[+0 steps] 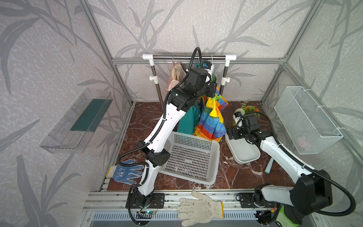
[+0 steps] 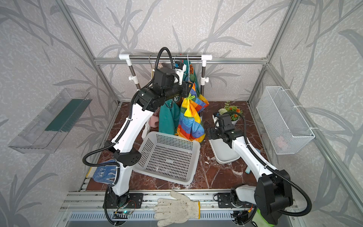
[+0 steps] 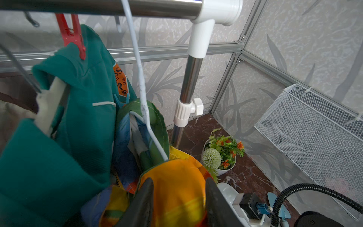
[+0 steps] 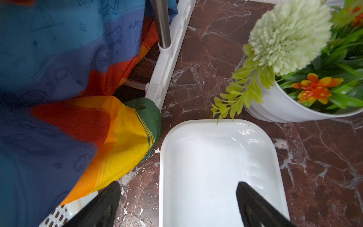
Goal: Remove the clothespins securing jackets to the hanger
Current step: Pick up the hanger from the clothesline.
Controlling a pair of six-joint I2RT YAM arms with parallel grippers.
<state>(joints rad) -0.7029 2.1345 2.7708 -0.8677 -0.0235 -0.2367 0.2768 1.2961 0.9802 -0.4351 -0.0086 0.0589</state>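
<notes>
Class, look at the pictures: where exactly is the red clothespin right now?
In the left wrist view, the red clothespin is clipped upright on the teal jacket, just under the steel rail, beside the rainbow jacket's white wire hanger.

Rainbow jacket (image 1: 213, 119) hangs from the rail, bunched at the shoulder, green pin (image 1: 216, 96) clipped there. Teal jacket (image 3: 84, 102) just beside it on a white hanger, red pin (image 3: 73, 35) gripping its collar, upright. Pink jacket (image 1: 174, 78) hangs apart, toward the rail's other end.
</notes>
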